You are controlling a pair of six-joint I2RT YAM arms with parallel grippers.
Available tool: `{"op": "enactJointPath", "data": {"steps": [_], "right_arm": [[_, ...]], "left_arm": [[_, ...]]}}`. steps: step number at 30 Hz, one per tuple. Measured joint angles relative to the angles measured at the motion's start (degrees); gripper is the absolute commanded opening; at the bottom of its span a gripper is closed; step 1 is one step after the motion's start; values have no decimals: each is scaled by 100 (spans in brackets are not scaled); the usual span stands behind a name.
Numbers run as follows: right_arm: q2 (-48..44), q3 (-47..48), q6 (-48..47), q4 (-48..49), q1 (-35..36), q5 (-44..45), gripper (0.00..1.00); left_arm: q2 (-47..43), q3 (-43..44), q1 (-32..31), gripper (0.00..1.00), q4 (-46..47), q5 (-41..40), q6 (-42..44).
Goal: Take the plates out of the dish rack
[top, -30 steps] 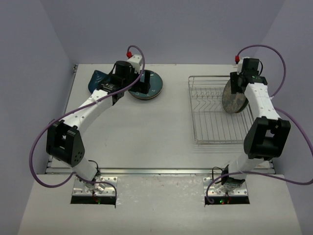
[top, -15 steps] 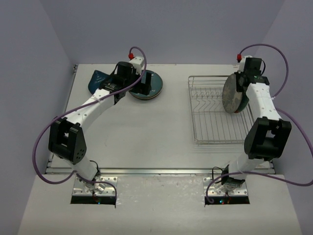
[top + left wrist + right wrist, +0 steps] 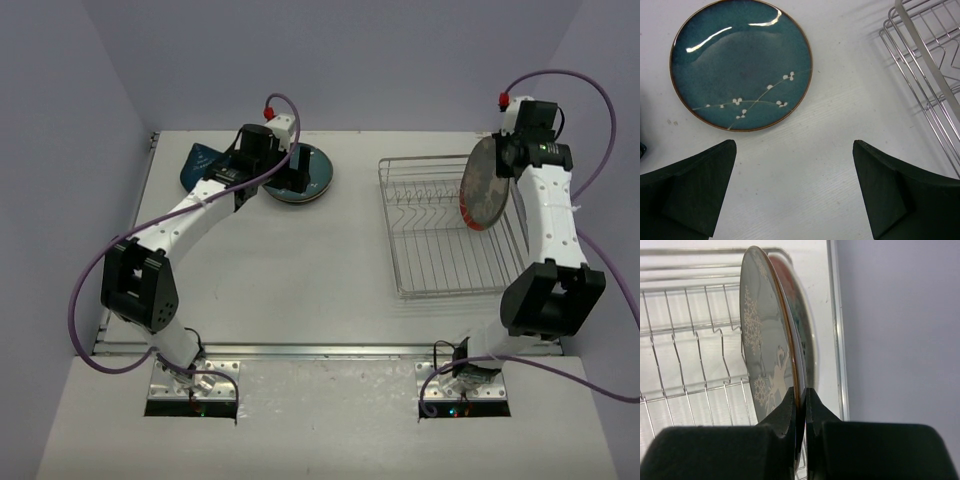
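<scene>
In the top view my right gripper (image 3: pixel 503 158) is shut on the rim of a plate (image 3: pixel 482 190) held on edge over the far right of the dish rack (image 3: pixel 430 262). The right wrist view shows the fingertips (image 3: pixel 800 392) pinching its brown edge, and the plate's grey snowflake-patterned face (image 3: pixel 760 340). A reddish surface sits close behind that face. Whether it is a second plate I cannot tell. A teal plate (image 3: pixel 303 176) with white blossoms (image 3: pixel 742 65) lies flat on the table. My left gripper (image 3: pixel 794 145) hovers open just beside it, holding nothing.
A dark blue thing (image 3: pixel 198 163) lies left of the teal plate, at the table's far left. The rack's corner (image 3: pixel 927 55) shows at the right of the left wrist view. Grey walls enclose the table; the right wall runs close behind the rack's rim (image 3: pixel 836 340).
My right gripper has shut on the plate's rim and raised it, uncovering part of a reddish surface behind it. The rack shifted slightly left. The left arm has barely moved.
</scene>
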Motion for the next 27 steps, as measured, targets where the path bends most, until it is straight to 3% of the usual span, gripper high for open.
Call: {"op": "enactJointPath", "data": {"steps": [10, 15, 19, 23, 27], "right_arm": [[-733, 522, 85, -189, 48, -720, 0], [-1013, 513, 488, -367, 25, -1825, 0], [-1222, 207, 1062, -295, 32, -3208, 0], [-1278, -357, 1780, -9, 87, -4616, 0], [-1223, -838, 2373, 347, 246, -5437, 0]], "left_arm": [[58, 47, 115, 100, 46, 402, -198], [6, -220, 535, 93, 775, 1777, -761], [-47, -682, 814, 89, 1518, 3043, -1407], [-47, -901, 724, 83, 2087, 4023, -2025], [-46, -1032, 553, 77, 2627, 4602, -2507]]}}
